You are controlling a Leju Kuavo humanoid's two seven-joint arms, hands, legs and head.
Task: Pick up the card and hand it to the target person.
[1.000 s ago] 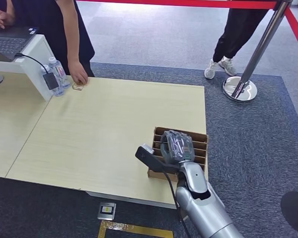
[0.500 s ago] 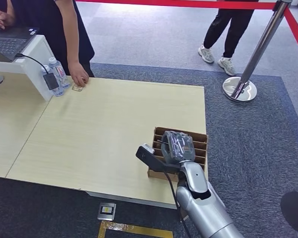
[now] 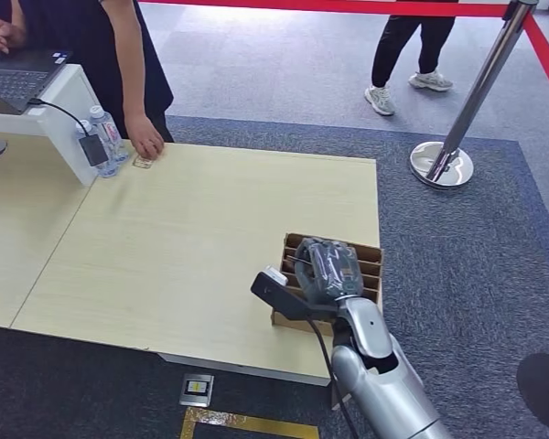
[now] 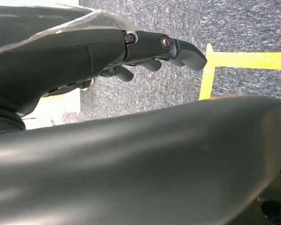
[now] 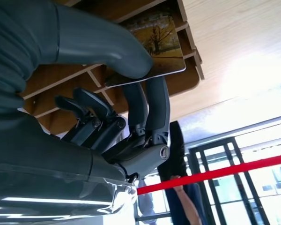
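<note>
Table: we see a pale wood-grain tabletop (image 3: 209, 229) with a matte, flat surface, standing on speckled grey carpet (image 3: 465, 265).
Box: a brown slotted cardboard box (image 3: 367, 261) with thin dividers sits at the table's near right corner.
Card: a thin glossy rectangular card printed with a golden tree scene (image 5: 157, 44) is at the box's slots.
Right hand: our right hand (image 3: 330, 270), ribbed grey cover and dark fingers, pinches the card between thick thumb (image 5: 107, 47) and two fingers (image 5: 157, 108); the others curl in.
Left hand: our left hand (image 4: 132, 51) hangs over carpet, fingers loosely extended, holding nothing.
Person: a hand (image 3: 146, 137) rests at the table's far edge, well apart from the card.
</note>
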